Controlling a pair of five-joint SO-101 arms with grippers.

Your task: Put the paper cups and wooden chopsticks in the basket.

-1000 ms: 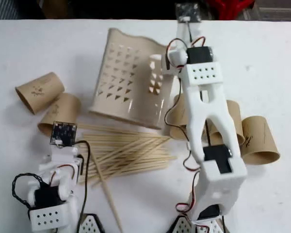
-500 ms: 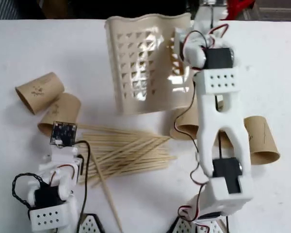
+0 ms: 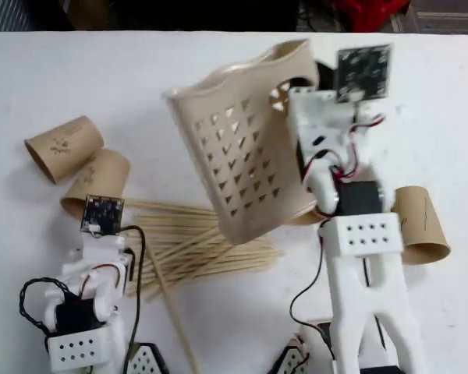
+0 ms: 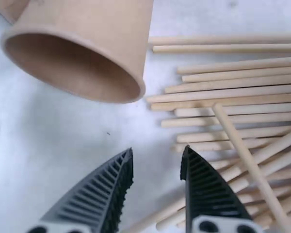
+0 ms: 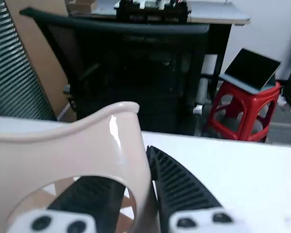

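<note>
My right gripper (image 3: 298, 87) is shut on the rim of the beige basket (image 3: 242, 160), which hangs tilted above the table. In the right wrist view the basket wall (image 5: 63, 150) sits between the black fingers (image 5: 179, 189). Two paper cups (image 3: 62, 146) (image 3: 99, 181) lie on their sides at the left, and another (image 3: 418, 226) lies at the right. The wooden chopsticks (image 3: 207, 245) lie in a loose pile in the middle. My left gripper (image 4: 155, 155) is open just above the table, between a cup's mouth (image 4: 82, 58) and the chopsticks (image 4: 223, 97).
A further cup (image 3: 303, 215) is mostly hidden under the basket and right arm. One chopstick (image 3: 171, 308) lies apart, angled toward the near edge. Behind the table stand a black chair (image 5: 136, 63) and a red stool (image 5: 242, 111).
The right arm has lifted the basket off the table, tipped it, and drawn it toward the near side. The left arm has kept still.
</note>
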